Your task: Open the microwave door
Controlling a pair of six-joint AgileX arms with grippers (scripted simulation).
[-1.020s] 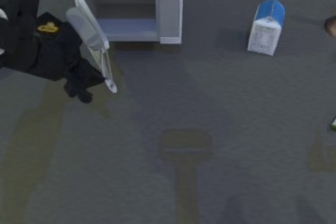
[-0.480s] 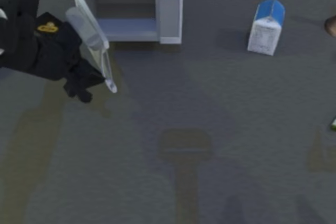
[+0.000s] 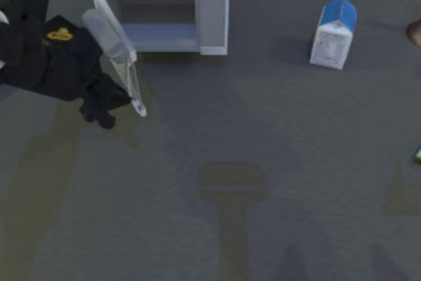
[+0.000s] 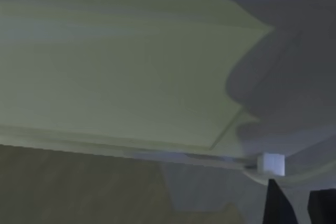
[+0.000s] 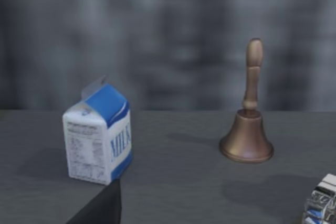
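Left gripper (image 3: 105, 111) sits at the free edge of the open microwave door (image 3: 117, 51), at the table's far left.

Whether its fingers are closed on the door's handle cannot be made out; the left wrist view shows only the pale door panel close up. The microwave (image 3: 162, 6) stands at the back left, its door swung well out and the cavity exposed. A milk carton (image 3: 334, 34) stands well apart to the right. The right arm is out of the top view. Likely risk: pulling off the door's arc could drag the microwave or slip off the handle.
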